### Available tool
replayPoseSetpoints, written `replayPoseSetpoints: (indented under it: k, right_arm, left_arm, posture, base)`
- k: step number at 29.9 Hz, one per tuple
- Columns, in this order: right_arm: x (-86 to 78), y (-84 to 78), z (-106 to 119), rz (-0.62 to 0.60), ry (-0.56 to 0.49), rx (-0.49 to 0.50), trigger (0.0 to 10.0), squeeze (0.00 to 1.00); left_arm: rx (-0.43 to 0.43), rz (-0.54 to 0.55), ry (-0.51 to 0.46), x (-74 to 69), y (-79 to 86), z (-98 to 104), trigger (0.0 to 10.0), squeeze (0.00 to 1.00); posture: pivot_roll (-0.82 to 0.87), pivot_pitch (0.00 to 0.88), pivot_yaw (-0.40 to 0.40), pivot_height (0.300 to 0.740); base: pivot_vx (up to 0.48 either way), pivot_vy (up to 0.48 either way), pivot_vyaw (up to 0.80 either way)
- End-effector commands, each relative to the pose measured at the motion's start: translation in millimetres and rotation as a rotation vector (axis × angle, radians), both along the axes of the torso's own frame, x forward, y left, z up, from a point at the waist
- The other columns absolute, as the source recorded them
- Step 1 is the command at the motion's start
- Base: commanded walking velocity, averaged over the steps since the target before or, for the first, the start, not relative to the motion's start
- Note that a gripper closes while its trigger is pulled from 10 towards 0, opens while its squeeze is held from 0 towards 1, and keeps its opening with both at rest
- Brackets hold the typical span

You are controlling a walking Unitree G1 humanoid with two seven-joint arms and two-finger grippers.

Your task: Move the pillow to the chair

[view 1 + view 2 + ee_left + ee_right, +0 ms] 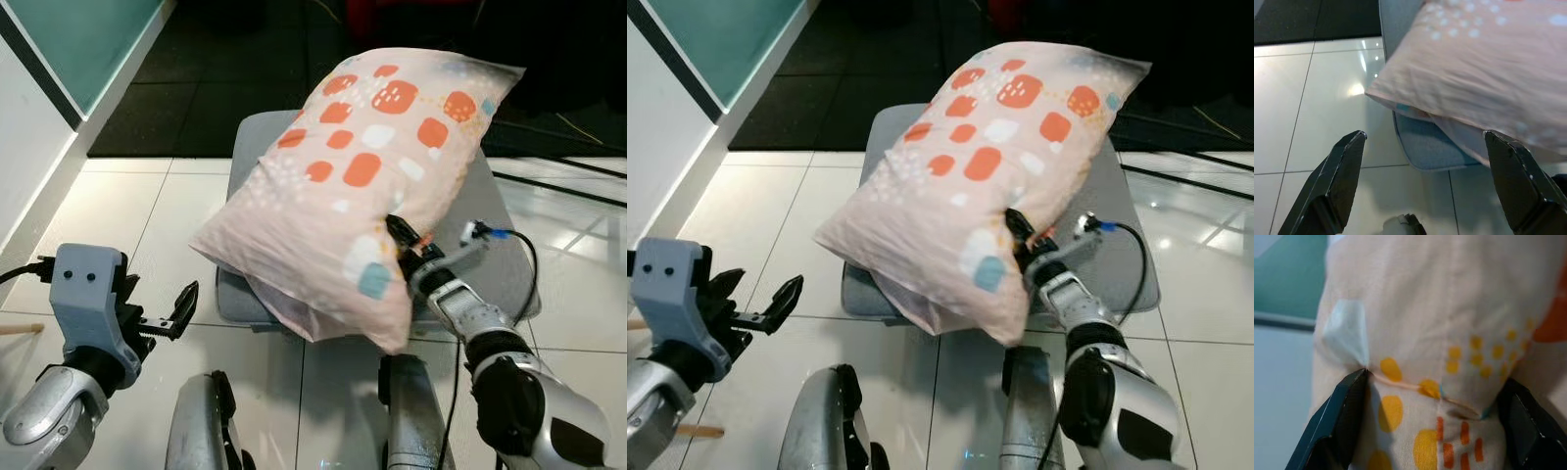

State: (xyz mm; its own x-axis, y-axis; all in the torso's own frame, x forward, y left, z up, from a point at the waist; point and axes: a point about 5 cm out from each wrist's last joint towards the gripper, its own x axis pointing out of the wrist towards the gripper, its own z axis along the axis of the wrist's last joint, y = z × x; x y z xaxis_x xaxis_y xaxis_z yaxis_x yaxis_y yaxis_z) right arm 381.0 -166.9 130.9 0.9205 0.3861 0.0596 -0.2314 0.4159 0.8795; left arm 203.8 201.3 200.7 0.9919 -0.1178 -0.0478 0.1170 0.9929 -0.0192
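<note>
The pink pillow (362, 186), patterned with orange and white patches, lies across the grey chair (505, 259) seat, its near corner overhanging the seat's front edge. The right claw (400, 235) presses into the pillow's near side, its fingers (1344, 416) pinching a bulge of fabric between them. The left claw (176, 311) hovers over the white tiled floor (108, 211) just left of the chair, fingers spread wide and holding nothing.

A plump pale pink pillow (364, 186) patterned with orange, white and light blue patches lies slantwise across the grey cushioned chair (506, 257), its near corner hanging past the seat's front edge over the white tiles.
</note>
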Motion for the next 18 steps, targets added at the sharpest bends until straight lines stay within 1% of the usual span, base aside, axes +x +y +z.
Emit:
replayPoseSetpoints:
  k: [1,2,6,8,9,11,13,14,15,16,18]
  right_arm:
    - [-0.1,18.6,0,0.087,0.004,-0.015,10.0,0.00]
    - [-0.4,22.1,0,0.114,0.003,-0.029,0.0,0.00]
    - [-0.7,24.6,0,0.141,-0.001,-0.050,0.0,0.00]
    - [0.3,21.5,3,0.144,-0.018,-0.083,0.0,0.00]
    - [0.3,21.5,3,0.144,-0.018,-0.083,0.0,0.00]
    - [3.2,13.0,11,0.113,-0.056,-0.097,0.0,0.00]
    - [3.2,13.0,11,0.113,-0.056,-0.097,0.0,0.00]
    - [4.0,9.7,14,0.102,-0.074,-0.103,0.0,0.00]
    - [6.5,4.4,23,0.089,-0.123,-0.123,0.0,0.00]
    - [6.5,4.4,23,0.089,-0.123,-0.123,0.0,0.00]
    - [8.9,2.1,31,0.083,-0.158,-0.136,0.0,0.00]
  left_arm:
    - [0.017,0.013,0.015,-4.5,3.5,1,10.0,0.00]
    - [0.019,0.013,0.019,-4.6,3.8,0,10.0,0.00]
    - [0.033,0.013,0.028,-4.4,4.8,-1,10.0,0.00]
    - [0.039,0.023,0.026,-3.1,8.6,0,10.0,0.00]
    - [0.039,0.023,0.026,-3.1,8.6,0,10.0,0.00]
    - [0.043,0.031,0.022,-2.0,10.9,1,10.0,0.00]
    - [0.043,0.031,0.022,-2.0,10.9,1,10.0,0.00]
    - [0.043,0.033,0.022,-1.6,11.1,2,10.0,0.00]
    - [0.035,0.027,0.025,0.1,7.8,0,10.0,0.00]
    - [0.035,0.027,0.025,0.1,7.8,0,10.0,0.00]
    - [0.024,0.021,0.028,2.6,4.1,-1,10.0,0.00]
  posture:
    - [0.05,0.364,0.097,0.448]
    - [0.05,0.363,0.093,0.448]
    - [0.04,0.364,0.088,0.448]
    - [0.04,0.363,0.084,0.448]
    - [0.04,0.363,0.084,0.448]
    - [0.02,0.357,0.079,0.448]
    - [0.02,0.357,0.079,0.448]
    - [0.02,0.357,0.079,0.448]
    - [0.01,0.349,0.075,0.448]
    - [0.01,0.349,0.075,0.448]
    - [0.00,0.340,0.068,0.448]
  base:
    - [0.000,0.000,0.00]
    - [0.000,0.000,0.00]
    - [0.000,0.000,0.00]
    - [0.000,0.000,0.00]
    - [0.000,0.000,0.00]
    - [0.000,0.000,0.00]
    - [0.000,0.000,0.00]
    - [0.000,0.000,0.00]
    - [0.000,0.000,0.00]
    - [0.000,0.000,0.00]
    - [0.000,0.000,0.00]
